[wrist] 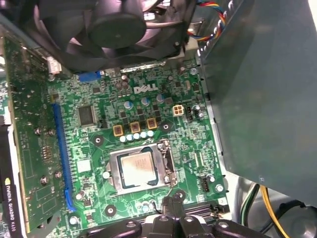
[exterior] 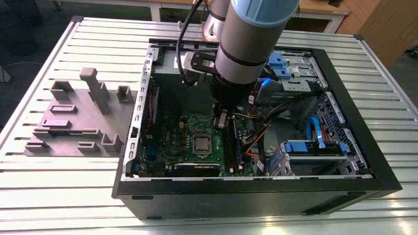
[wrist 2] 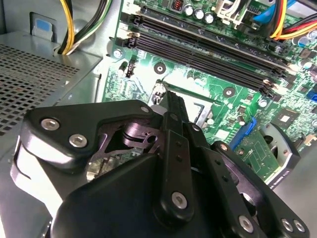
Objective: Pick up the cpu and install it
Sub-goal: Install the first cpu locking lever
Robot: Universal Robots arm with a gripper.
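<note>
The small flat square cpu (wrist: 138,167) with its silver-grey metal top was seen seated in the metal-framed socket (wrist: 168,161) of the green motherboard (wrist: 104,134), inside the open black computer case (exterior: 261,198) laid on its side; in the exterior view the chip (exterior: 201,143) was visible just below the arm. The black pincer (wrist: 173,210) was held just above the board at the socket's edge, near the cpu but apart from it, its fingers (wrist 2: 174,106) pressed together with nothing between them. In the second wrist view the black linkage of the pincer (wrist 2: 171,101) was shown pointing at the socket corner, with long black memory slots (wrist 2: 208,57) beyond. A black cooling fan (wrist: 111,25) and a blue expansion slot (wrist: 62,148) were recorded in the first wrist view. The case was set on a ribbed metal counter (exterior: 98,34), with a grey moulded fixture block (exterior: 78,120) towards the exterior view's left.
</note>
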